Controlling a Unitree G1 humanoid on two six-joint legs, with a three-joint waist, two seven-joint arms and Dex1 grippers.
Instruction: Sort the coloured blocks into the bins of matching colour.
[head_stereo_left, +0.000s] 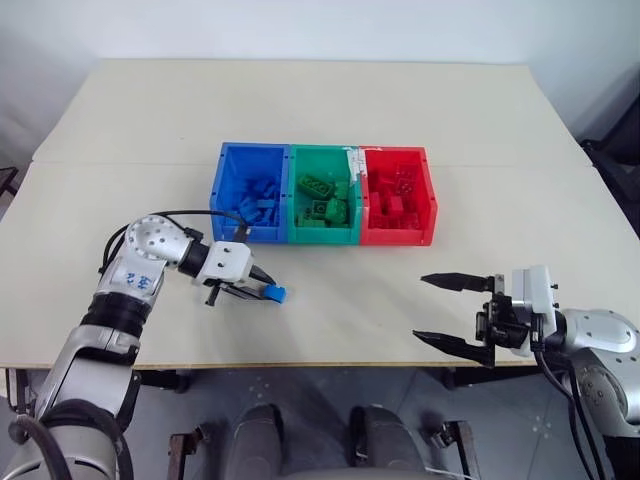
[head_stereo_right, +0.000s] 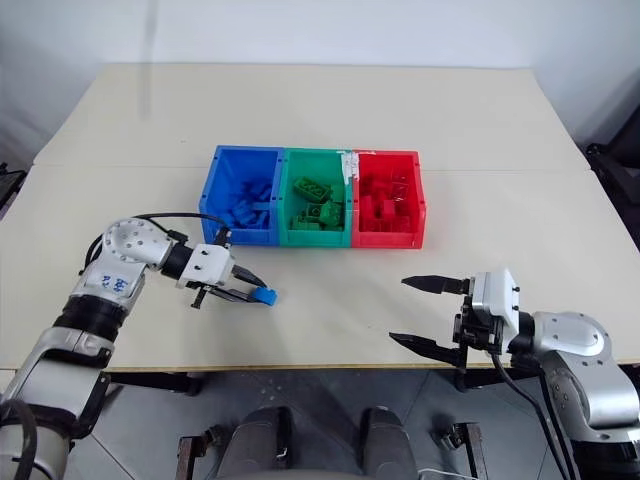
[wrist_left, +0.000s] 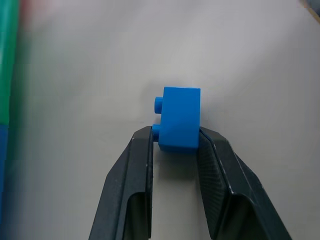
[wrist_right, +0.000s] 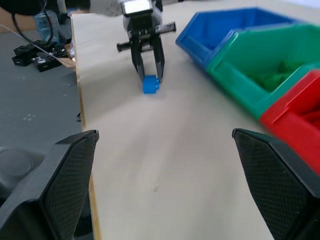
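Blue brick (wrist_left: 179, 119) on table (head_stereo_left: 420, 120), just in front of blue bin (head_stereo_left: 232, 170) | left gripper (head_stereo_left: 268, 291) clamped on it, ready to lift | right gripper (head_stereo_left: 452, 312) spread wide, idle near table edge

From my remote station: a pale beige table (head_stereo_left: 330, 110) against a white wall (head_stereo_left: 300, 25), and cables and small gear (wrist_right: 35, 50) on the grey floor (wrist_right: 30, 105).
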